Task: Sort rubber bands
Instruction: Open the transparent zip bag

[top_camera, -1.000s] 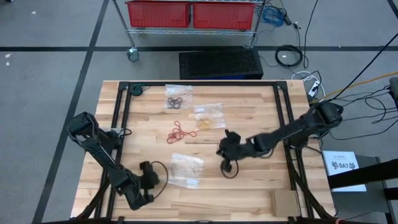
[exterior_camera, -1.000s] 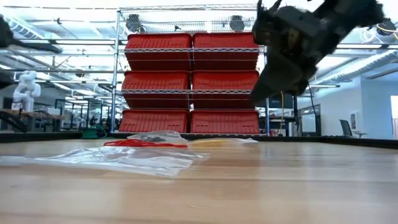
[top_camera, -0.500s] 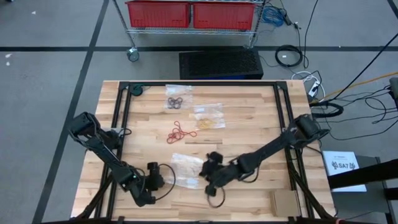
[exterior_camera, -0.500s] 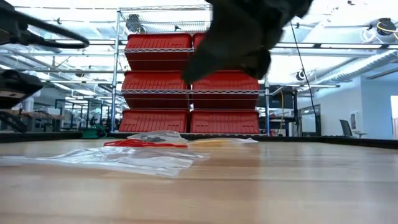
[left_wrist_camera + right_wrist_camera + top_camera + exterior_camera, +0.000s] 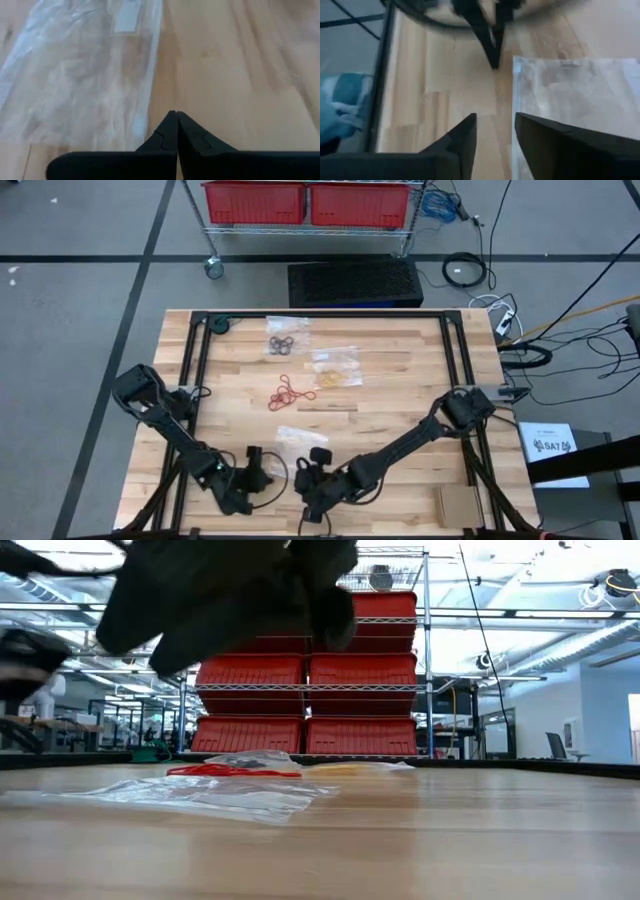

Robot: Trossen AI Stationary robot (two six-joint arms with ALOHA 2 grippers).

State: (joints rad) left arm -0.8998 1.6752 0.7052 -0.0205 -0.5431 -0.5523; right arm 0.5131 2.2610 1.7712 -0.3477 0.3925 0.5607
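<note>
One wooden tabletop (image 5: 400, 380) carries three clear bags (image 5: 300, 442) and three clusters of bands: black bands (image 5: 281, 343) on the far bag, tan bands (image 5: 331, 377) on the middle bag, red bands (image 5: 288, 393) loose on the wood between them. Two arms reach the near edge. The left pincer (image 5: 262, 478) is closed, empty; the right pincer (image 5: 311, 480) stands apart, empty, beside the near bag. A sheet off the tabletop reads "SA7" (image 5: 549, 444).

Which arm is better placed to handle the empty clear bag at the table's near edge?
Right, I'd judge: the right gripper hangs at the clear bag, jaws apart. The left gripper is also beside it, jaws shut.
</note>
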